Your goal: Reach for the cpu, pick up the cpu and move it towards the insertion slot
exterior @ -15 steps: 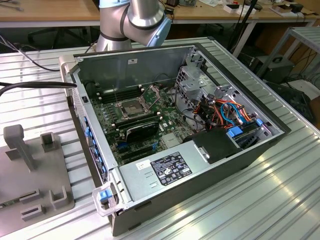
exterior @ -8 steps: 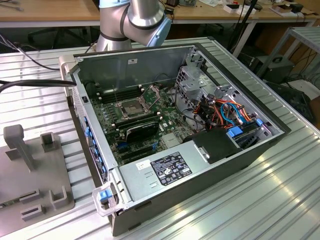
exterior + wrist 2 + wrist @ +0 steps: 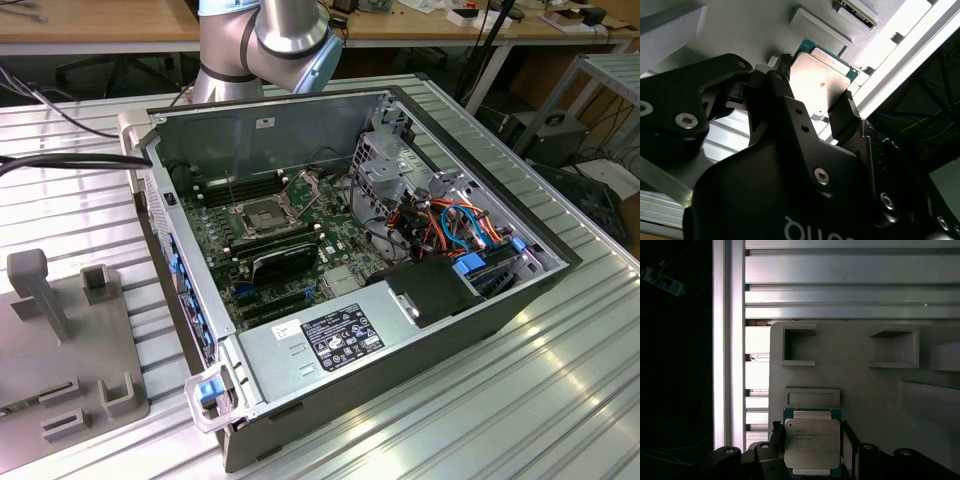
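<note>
Fingers [image 3: 847,440] of the gripper [image 3: 812,446] stand narrow, one on each side of the cpu [image 3: 812,442]. They press against two opposite edges of the cpu, so the chip is held between them, with its silver face towards the camera. In both wrist views the cpu is over a grey plate [image 3: 860,400], close to the edge of the plate where the ribbed bench [image 3: 840,290] begins. A low rectangular block [image 3: 812,396] of the plate is just beside the chip. I cannot tell if the cpu rests on the plate or is lifted from it.

In the exterior view the insertion slot [image 3: 262,213] lies on the motherboard [image 3: 335,255] inside the open computer case [image 3: 400,340], with its hinged frame [image 3: 302,185] tilted up. The arm [image 3: 270,40] rises behind the far edge of the case.
</note>
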Motion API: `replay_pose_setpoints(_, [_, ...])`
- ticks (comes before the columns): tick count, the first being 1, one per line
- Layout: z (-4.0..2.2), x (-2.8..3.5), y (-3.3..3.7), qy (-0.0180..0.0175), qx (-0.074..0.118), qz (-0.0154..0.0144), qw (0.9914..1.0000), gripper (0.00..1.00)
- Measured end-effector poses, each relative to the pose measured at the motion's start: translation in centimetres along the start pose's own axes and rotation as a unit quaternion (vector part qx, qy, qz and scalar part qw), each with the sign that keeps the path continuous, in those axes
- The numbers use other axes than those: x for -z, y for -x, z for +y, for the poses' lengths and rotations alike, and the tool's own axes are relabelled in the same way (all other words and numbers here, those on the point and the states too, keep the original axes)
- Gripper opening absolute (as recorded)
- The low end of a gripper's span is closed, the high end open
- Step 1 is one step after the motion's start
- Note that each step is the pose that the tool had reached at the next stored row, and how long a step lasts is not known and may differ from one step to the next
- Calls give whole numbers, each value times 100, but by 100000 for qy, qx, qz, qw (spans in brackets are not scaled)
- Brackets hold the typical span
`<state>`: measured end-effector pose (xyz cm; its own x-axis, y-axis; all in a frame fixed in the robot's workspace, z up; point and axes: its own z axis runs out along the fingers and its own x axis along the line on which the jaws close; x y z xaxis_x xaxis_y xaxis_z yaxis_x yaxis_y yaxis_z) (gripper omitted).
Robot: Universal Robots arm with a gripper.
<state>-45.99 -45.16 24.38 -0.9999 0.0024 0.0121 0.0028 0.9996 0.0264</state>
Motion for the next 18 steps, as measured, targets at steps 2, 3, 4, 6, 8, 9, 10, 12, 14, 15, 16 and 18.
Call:
replay_pose_setpoints(2, [1,19,0,4,0,-2,100000,55])
replay_pose_setpoints(3, [1,25,0,7,-1,-2,100000,55])
replay_pose_setpoints(4, [1,33,0,10,1,0,100000,55])
replay_pose_setpoints(6, [1,45,-1,24,2,0,100000,55])
replay_pose_setpoints(8, [2,63,-1,35,0,-2,100000,55])
replay_pose_setpoints(9, [2,70,-1,35,-1,-1,100000,55])
replay_pose_setpoints(10, [2,78,-1,37,0,1,100000,55])
replay_pose_setpoints(12, [3,95,-1,31,-1,7,100000,55])
replay_pose_setpoints(14, [3,112,-1,37,-1,14,100000,55])
replay_pose_setpoints(15, [3,117,-1,42,0,6,100000,55])
replay_pose_setpoints(16, [3,121,-1,44,2,12,100000,55])
replay_pose_setpoints(18, [4,133,-2,45,1,19,100000,55])
